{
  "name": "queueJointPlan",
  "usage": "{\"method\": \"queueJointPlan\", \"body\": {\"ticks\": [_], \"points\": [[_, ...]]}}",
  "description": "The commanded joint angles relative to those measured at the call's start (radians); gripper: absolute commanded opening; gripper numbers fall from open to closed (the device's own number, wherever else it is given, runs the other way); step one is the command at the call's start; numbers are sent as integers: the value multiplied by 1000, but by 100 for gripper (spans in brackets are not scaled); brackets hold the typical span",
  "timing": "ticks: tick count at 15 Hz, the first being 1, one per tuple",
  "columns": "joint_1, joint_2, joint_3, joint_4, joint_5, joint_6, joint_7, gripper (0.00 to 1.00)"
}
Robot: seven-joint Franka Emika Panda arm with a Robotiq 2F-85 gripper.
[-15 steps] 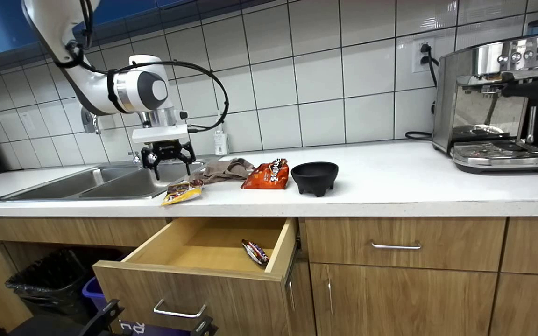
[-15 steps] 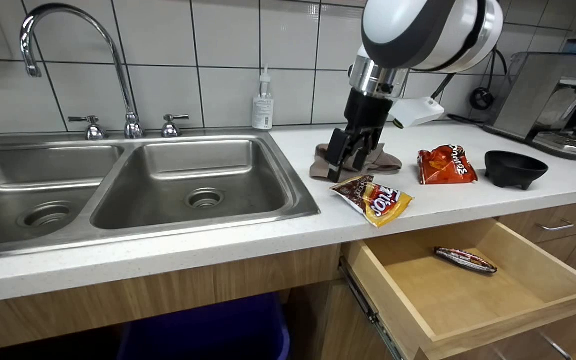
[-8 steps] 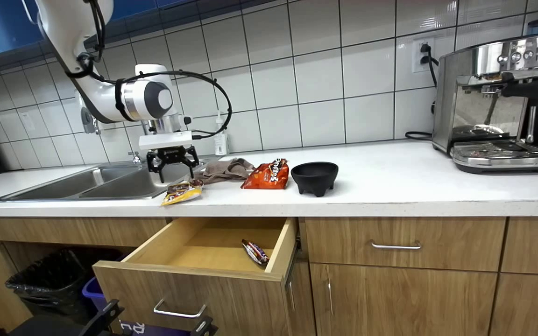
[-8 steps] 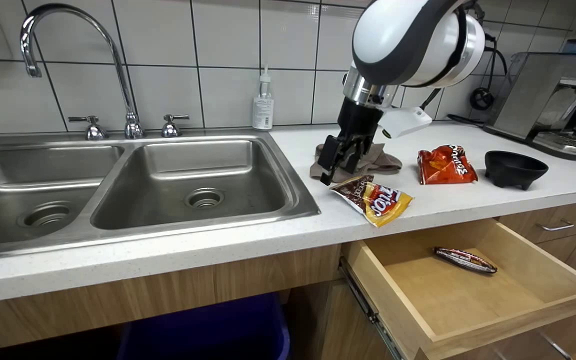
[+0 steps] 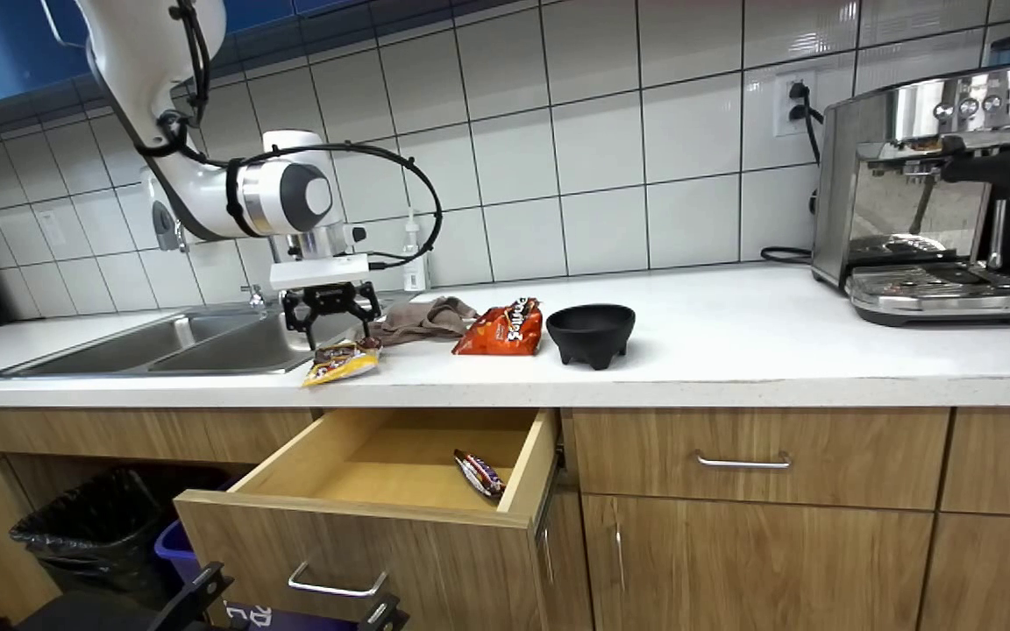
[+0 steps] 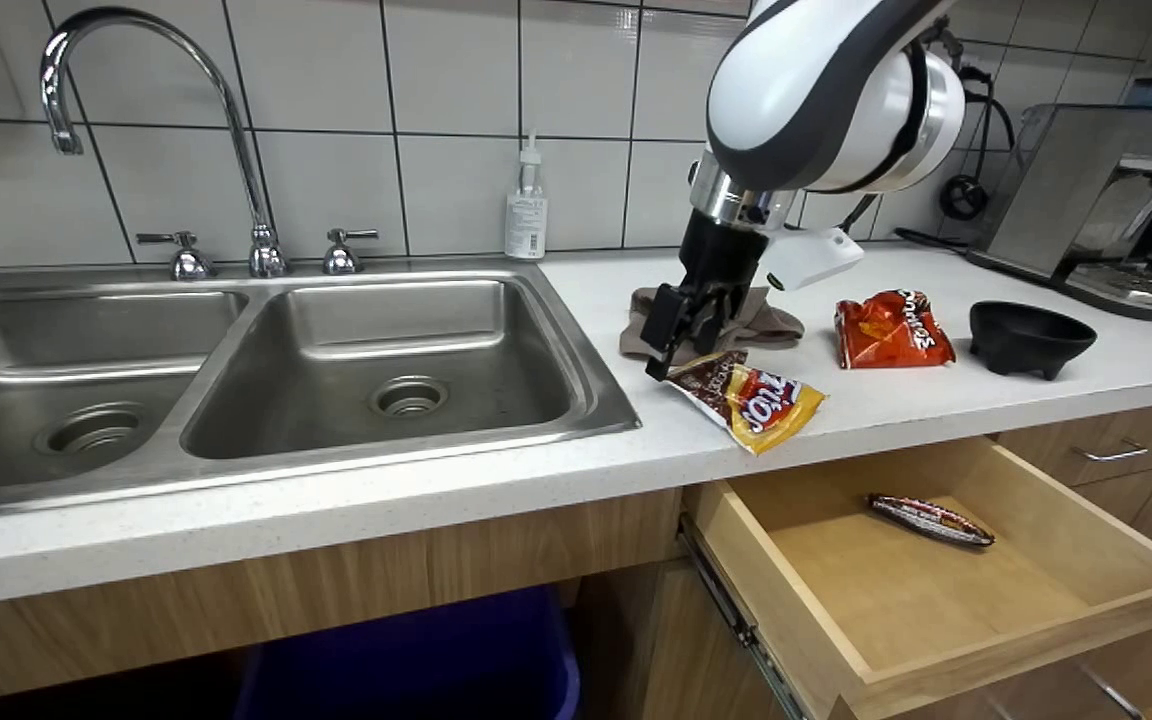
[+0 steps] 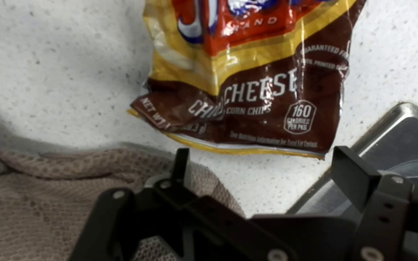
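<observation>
Bag [image 7: 259, 83] lies on the counter [image 5: 777, 342], its brown end just beside the gripper [image 7: 261, 156], whose fingers stand apart; whether they touch it is unclear.

Lighting: bright on desk [image 5: 715, 324]; under-sink recess [image 6: 136, 690] dark. Glare: blue cupboard [image 5: 5, 53]; glints on tile wall [image 5: 601, 158], chip bag [image 7: 252, 76]. Wrist view: soft shadow beside cloth [image 7: 24, 217].

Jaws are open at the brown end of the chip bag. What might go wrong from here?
In the wrist view, one side of the jaws overlaps the brown cloth, which might snag. The chip bag rests near the front edge of the counter; a push could drop it toward the open drawer.
</observation>
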State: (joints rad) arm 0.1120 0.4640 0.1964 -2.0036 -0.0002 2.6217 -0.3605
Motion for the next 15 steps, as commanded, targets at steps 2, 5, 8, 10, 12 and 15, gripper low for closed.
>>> {"method": "queueJointPlan", "body": {"ticks": [2, 5, 8, 10, 12, 15], "points": [[-24, -6, 10, -8, -13, -2, -17, 100], [-28, -11, 11, -20, -15, -5, -21, 100], [-29, -18, 10, -36, -18, -6, -26, 100], [-31, -24, 10, -49, -20, -6, -32, 100], [-36, -31, 11, -63, -18, -5, -39, 100], [-45, -38, 9, -80, -17, -4, -44, 100]]}}
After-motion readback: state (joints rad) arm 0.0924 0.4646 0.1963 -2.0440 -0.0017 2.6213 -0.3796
